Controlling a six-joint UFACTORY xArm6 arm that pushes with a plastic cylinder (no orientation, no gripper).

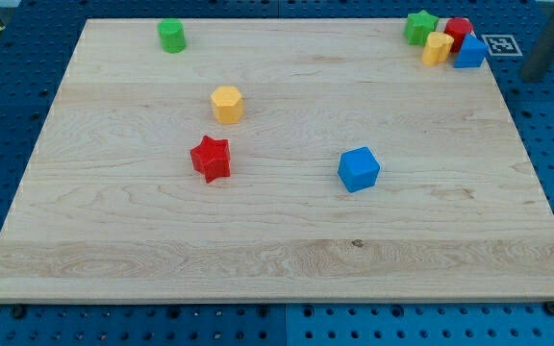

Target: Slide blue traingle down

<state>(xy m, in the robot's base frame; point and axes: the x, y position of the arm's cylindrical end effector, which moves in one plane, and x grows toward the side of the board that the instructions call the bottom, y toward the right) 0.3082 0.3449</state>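
The blue triangle (470, 54) lies at the board's top right corner, in a tight cluster with a red block (460, 30), a yellow block (438, 48) and a green block (419, 26). The dark rod comes in at the view's top right, off the board. My tip (534, 75) is to the right of the blue triangle and a little lower, apart from it.
A green cylinder (171, 36) stands at the top left. A yellow hexagon (227, 104), a red star (211, 159) and a blue cube (359, 169) lie mid-board. A black-and-white marker (501, 44) sits just right of the cluster. The wooden board (277, 250) rests on a blue pegboard.
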